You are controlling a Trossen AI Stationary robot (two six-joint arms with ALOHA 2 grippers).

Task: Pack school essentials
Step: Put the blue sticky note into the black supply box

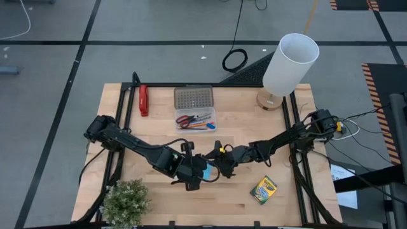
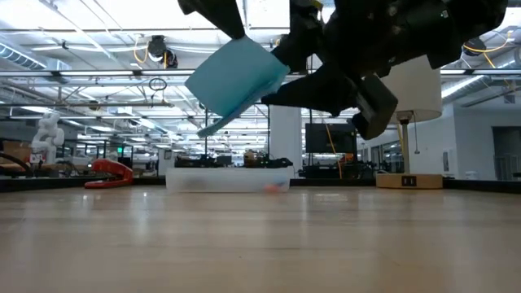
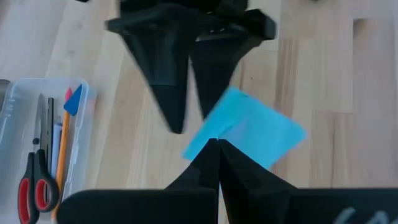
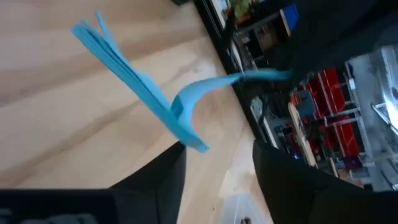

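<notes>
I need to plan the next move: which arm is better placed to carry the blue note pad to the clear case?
Probably the left. Its end effector is shut on the blue note pad, lifted off the table. The right end effector is open beside it, holding nothing. The clear case lies behind both.

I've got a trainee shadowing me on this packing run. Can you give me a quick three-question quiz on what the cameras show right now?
1. True or false: the blue note pad is lying flat on the table.
2. Which gripper is pinching the note pad: A) left gripper, B) right gripper, C) neither?
3. Where is the crayon box?

Key:
1. False. The low view shows it tilted and lifted above the wood.
2. A. The left wrist view shows its fingers closed on the pad's corner; the right gripper's fingers stand apart beside it.
3. On the table near the front edge on the right arm's side, not in the clear case.
</notes>
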